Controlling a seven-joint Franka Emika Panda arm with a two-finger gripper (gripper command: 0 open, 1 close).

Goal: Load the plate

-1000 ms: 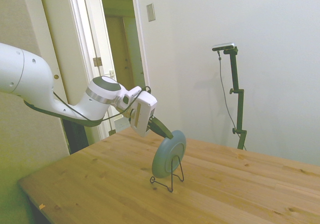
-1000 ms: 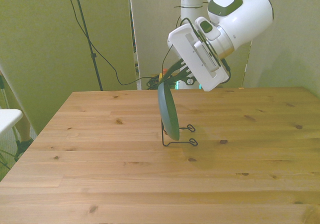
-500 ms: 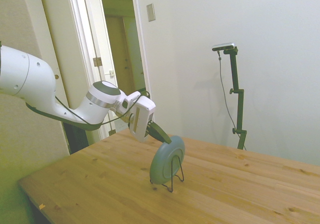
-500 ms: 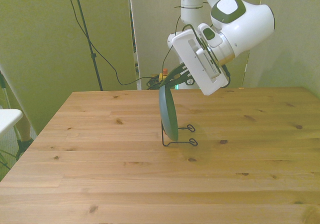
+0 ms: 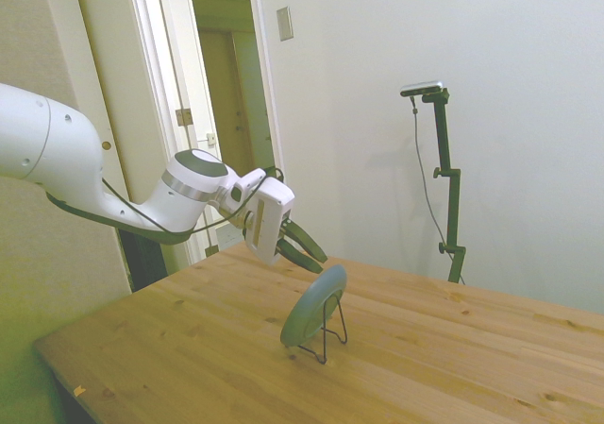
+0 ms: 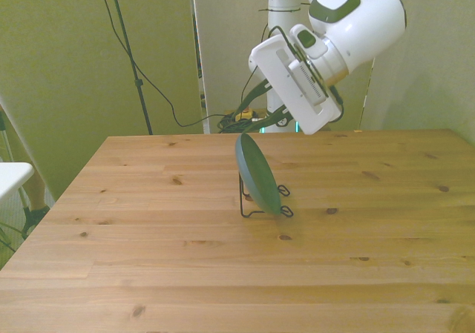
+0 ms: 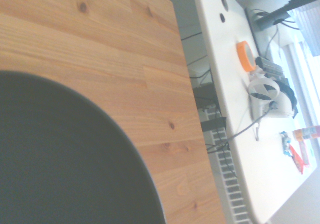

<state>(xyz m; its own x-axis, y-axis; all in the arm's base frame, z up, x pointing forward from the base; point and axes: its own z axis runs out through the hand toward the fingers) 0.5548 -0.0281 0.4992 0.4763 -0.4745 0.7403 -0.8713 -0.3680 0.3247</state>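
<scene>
The sage green plate (image 5: 311, 309) leans tilted in the thin black wire stand (image 5: 330, 328) near the middle of the wooden table (image 5: 189, 348). In the front view the plate (image 6: 258, 176) shows its dark green face, resting against the stand (image 6: 249, 211). My gripper (image 5: 321, 261) hangs just above the plate's upper rim, open, its two dark fingers apart with nothing between them. It shows in the front view as the gripper (image 6: 260, 114) above and behind the plate. The wrist view shows the plate's dark surface (image 7: 60, 159) over the table (image 7: 100, 34).
Beyond the table's far edge in the front view, black cables (image 6: 185, 118) hang. The wrist view shows a white side surface (image 7: 250, 109) past the table's edge with a roll of orange tape (image 7: 246, 53) and small items.
The gripper has opened and let go of the plate. The plate has tipped further back and now rests lower on the wire stand.
</scene>
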